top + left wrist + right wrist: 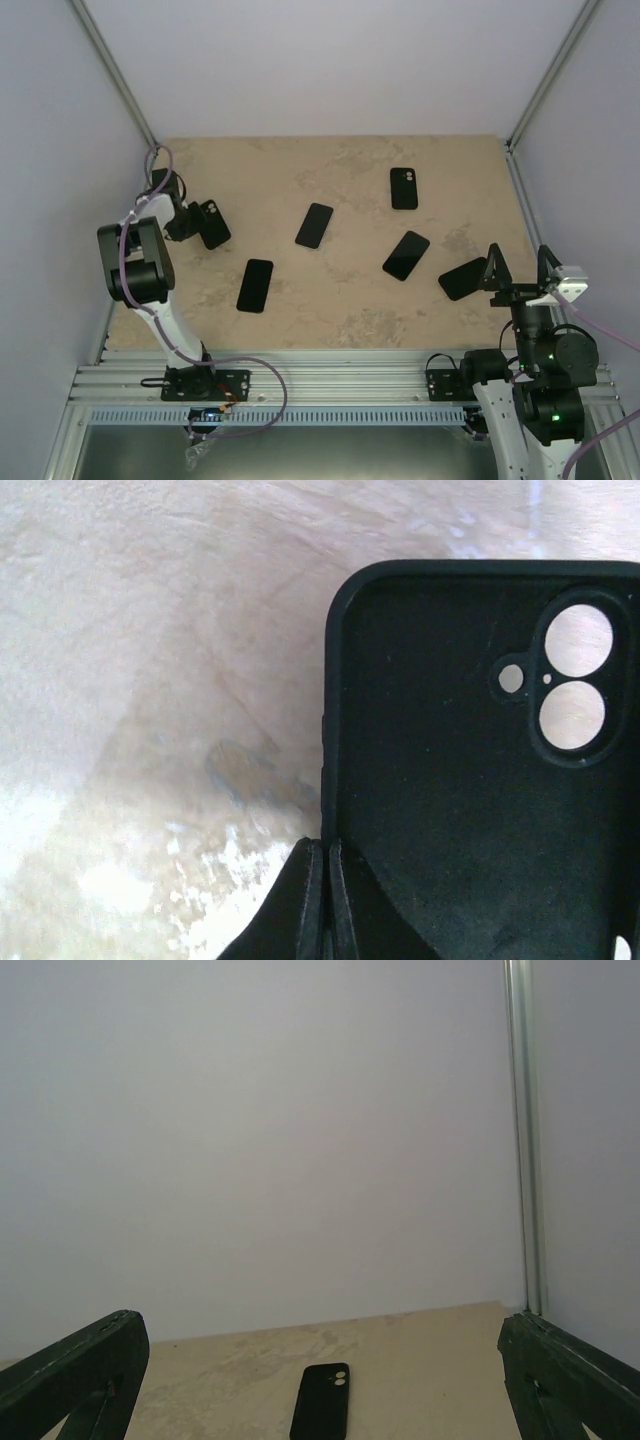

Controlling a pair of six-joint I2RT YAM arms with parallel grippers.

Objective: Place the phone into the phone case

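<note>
Between the pinched fingers [297,910] of the left end effector [326,865] sits the rim of a black rubbery phone case [450,800]. The right end effector [519,268] stands wide open.

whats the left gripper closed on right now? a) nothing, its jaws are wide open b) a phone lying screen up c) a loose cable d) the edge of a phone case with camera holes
d: in the left wrist view the left gripper is shut on the side wall of the phone case, whose hollow inside faces the camera.
</note>
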